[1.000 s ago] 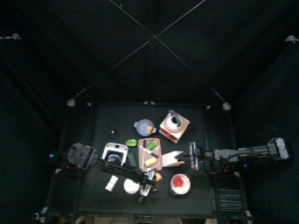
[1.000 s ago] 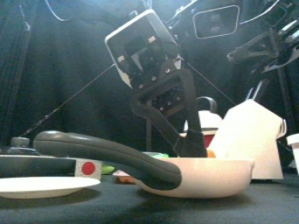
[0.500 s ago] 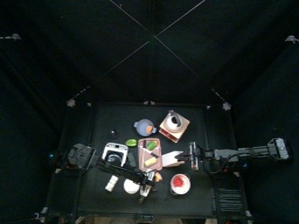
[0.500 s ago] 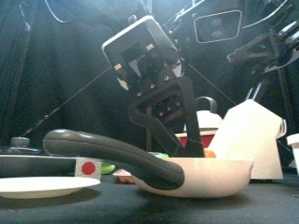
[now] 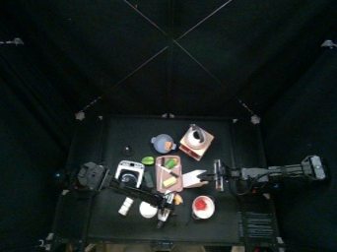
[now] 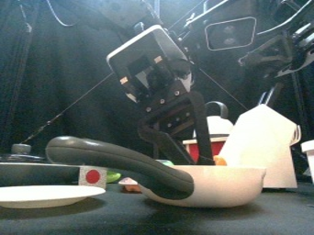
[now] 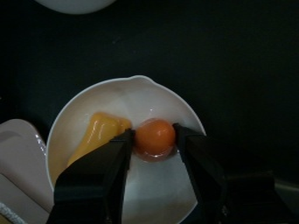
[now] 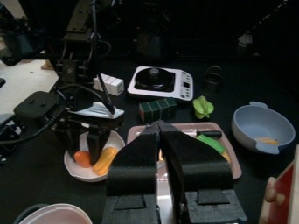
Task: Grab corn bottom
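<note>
A white bowl [image 7: 70, 131] holds a yellow corn piece [image 7: 100, 138] and a round orange piece [image 7: 156, 137]. My left gripper [image 7: 155, 144] reaches down into the bowl. Its jaws stand open just wide enough to straddle the orange piece, with the corn piece beside one jaw. In the right wrist view the bowl [image 8: 73, 168] and corn piece [image 8: 105, 156] sit under the left gripper [image 8: 89, 138]. In the front view the left gripper [image 6: 196, 151] dips behind the bowl's rim [image 6: 227, 179]. My right gripper [image 8: 163, 129] is shut and empty beside a pink tray [image 8: 225, 159].
A black pan handle [image 6: 110, 156] and white plate [image 6: 43, 195] lie in front of the bowl, with a white knife block to the right. A hot plate [image 8: 160, 81], green block [image 8: 159, 110], green vegetable [image 8: 205, 107] and blue bowl [image 8: 263, 124] stand beyond the tray.
My left gripper has come down a little further into the white bowl. The right arm has not moved.
</note>
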{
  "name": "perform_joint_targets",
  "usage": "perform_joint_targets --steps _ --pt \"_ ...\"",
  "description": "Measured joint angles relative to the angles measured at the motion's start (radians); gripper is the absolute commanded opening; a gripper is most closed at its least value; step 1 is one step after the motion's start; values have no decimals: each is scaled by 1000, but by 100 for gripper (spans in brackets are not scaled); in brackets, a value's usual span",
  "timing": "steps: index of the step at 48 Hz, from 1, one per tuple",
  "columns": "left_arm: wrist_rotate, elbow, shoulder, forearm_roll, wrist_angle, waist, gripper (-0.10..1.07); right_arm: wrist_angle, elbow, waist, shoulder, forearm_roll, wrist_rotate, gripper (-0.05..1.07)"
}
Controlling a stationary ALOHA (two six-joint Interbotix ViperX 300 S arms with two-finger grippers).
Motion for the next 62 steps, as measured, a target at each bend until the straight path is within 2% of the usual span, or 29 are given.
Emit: perform_joint_targets --steps 6,19,29,38,43,52,58,62 --pt "-3 0 0 0 2 -2 65 0 0 0 -2 0 0 2" --pt "-6 14 -28 2 8 0 65 0 3 -2 0 0 0 2" --pt "-11 77 -126 3 -21 3 65 0 3 -2 0 0 0 2" --pt "-8 176 -236 3 -114 14 65 0 3 -2 0 0 0 2" --pt "-9 256 -311 5 -195 26 65 0 3 -2 0 0 0 2" --pt "-8 449 -457 3 -469 92 65 0 3 -2 0 6 0 2" --pt "-6 552 -511 2 -627 129 64 2 3 -2 0 34 3 2" --pt "-3 594 -529 -2 -693 138 64 5 3 -2 3 67 5 2"
